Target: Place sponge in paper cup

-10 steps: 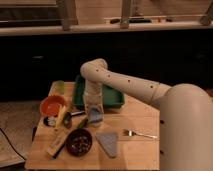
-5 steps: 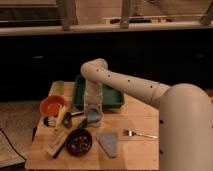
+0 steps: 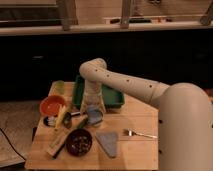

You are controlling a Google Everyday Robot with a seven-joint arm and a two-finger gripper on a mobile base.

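The sponge (image 3: 95,117) is a small blue-grey block resting in the top of the paper cup, just in front of the green tray (image 3: 111,96). My gripper (image 3: 93,112) hangs straight down from the white arm, right over the sponge. The paper cup (image 3: 48,120) is a small whitish round shape under the sponge, right below the gripper. Little of it shows.
A dark brown bowl (image 3: 79,142) and a flat grey-blue wedge (image 3: 108,143) lie in front of the sponge. A fork (image 3: 140,134) lies to the right. A yellow-green cup (image 3: 59,87) stands at the back left. A yellow-handled tool (image 3: 60,118) lies beside the orange bowl.
The gripper has opened wide. Nothing else on the table has moved.
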